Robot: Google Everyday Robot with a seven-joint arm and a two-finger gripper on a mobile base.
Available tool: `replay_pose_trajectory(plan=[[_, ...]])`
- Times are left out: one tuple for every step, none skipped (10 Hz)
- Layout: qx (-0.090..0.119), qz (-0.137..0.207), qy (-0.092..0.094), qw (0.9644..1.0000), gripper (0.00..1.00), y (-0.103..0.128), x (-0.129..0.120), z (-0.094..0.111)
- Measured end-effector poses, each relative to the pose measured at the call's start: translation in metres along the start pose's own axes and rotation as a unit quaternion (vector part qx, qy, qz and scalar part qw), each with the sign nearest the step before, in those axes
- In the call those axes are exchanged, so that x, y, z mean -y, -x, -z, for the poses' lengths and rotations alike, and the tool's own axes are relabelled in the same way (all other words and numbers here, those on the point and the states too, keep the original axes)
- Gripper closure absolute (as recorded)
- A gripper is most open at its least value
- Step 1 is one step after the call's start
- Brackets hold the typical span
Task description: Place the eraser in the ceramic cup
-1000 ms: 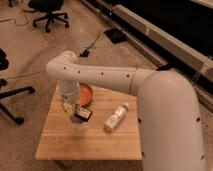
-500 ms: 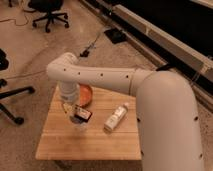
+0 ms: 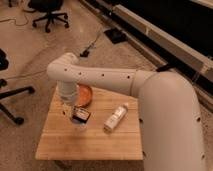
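Note:
The eraser is a small dark block with a lighter edge, near the left middle of the wooden table. It lies just above or on the ceramic cup, a small pale cup mostly hidden below it. I cannot tell whether they touch. My gripper hangs from the white arm, right at the eraser's left side, above the cup.
An orange bowl sits just behind the eraser, partly hidden by my wrist. A white bottle lies on its side to the right. Office chairs stand on the floor at the back left, and cables run behind the table.

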Motion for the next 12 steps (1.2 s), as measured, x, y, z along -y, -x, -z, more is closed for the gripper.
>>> replay_pose_trajectory(plan=[[0.01, 0.011, 0.0, 0.9999, 1.0, 0.006, -0.003, 0.003], [0.016, 0.015, 0.001, 0.9998, 1.0, 0.008, -0.003, 0.004], [0.023, 0.018, 0.0, 0.9996, 1.0, 0.009, -0.002, 0.007], [0.034, 0.023, -0.001, 0.9992, 1.0, 0.013, -0.001, 0.009], [0.045, 0.027, -0.002, 0.9986, 1.0, 0.017, 0.0, 0.012], [0.053, 0.029, -0.002, 0.9982, 1.0, 0.019, 0.001, 0.014], [0.059, 0.03, -0.001, 0.9978, 1.0, 0.02, 0.003, 0.015], [0.069, 0.032, -0.001, 0.9971, 1.0, 0.022, 0.005, 0.016], [0.076, 0.037, 0.001, 0.9965, 1.0, 0.025, 0.005, 0.017], [0.082, 0.043, 0.002, 0.9957, 1.0, 0.028, 0.003, 0.017], [0.088, 0.048, 0.004, 0.9949, 1.0, 0.03, 0.003, 0.016], [0.092, 0.051, 0.006, 0.9944, 0.99, 0.032, 0.003, 0.016]])
